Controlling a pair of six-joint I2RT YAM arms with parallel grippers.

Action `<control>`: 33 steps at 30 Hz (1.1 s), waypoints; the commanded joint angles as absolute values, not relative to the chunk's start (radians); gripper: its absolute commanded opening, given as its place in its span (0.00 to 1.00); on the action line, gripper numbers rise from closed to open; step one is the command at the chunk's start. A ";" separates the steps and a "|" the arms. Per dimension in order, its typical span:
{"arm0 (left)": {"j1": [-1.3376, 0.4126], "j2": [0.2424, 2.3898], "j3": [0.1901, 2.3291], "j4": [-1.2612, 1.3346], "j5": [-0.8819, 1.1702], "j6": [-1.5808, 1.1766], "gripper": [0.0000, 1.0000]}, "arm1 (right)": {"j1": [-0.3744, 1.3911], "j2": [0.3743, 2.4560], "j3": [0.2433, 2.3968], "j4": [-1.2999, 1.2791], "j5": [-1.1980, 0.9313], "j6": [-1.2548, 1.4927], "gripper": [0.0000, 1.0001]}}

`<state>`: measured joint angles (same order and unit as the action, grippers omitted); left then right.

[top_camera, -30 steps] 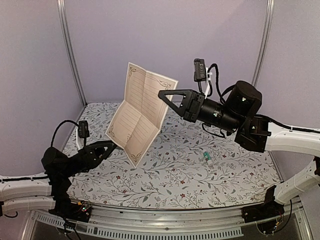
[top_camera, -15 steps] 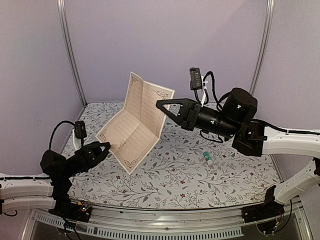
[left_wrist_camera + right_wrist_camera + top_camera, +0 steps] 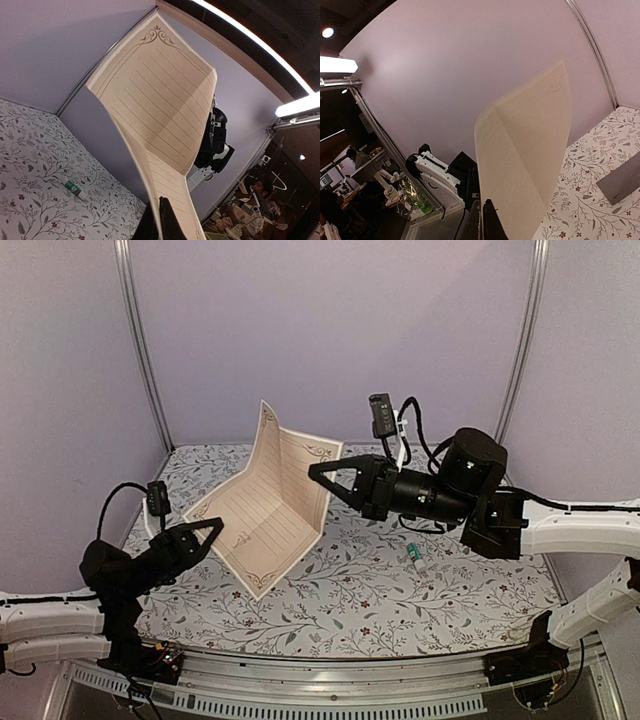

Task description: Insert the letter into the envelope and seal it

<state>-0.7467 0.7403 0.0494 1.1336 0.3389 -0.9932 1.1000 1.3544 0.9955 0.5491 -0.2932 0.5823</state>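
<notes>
Hands on both sides hold the letter point(image 3: 270, 505) over the table point(image 3: 400, 610). The left hand point(image 3: 214, 528) is closed on the letter's low left corner. The right hand point(image 3: 317, 471) is closed on the other edge, higher up. The tan letter is bent in the middle, so one half lies low and slanted and the other half stands up. The dark grey envelope point(image 3: 620, 184) lies flat on the table, apart from the letter. A small green and white tube point(image 3: 414, 554) lies on the table below the right arm.

The hand point(image 3: 486, 219) pinches the letter point(image 3: 525, 150) by its edge.
</notes>
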 commanded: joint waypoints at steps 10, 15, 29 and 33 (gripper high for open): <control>-0.740 0.720 0.097 0.958 0.304 -0.903 0.00 | 1.134 1.412 1.102 0.244 -0.585 0.277 0.59; -0.739 0.715 0.131 0.883 0.306 -0.845 0.00 | 1.140 1.461 1.156 0.092 -0.753 0.154 0.74; -0.740 0.718 0.200 0.769 0.400 -0.702 0.00 | 1.114 1.209 1.109 0.008 -0.206 0.173 0.78; -0.739 0.720 0.204 0.770 0.430 -0.683 0.00 | 1.101 1.179 1.092 0.002 -0.165 0.166 0.78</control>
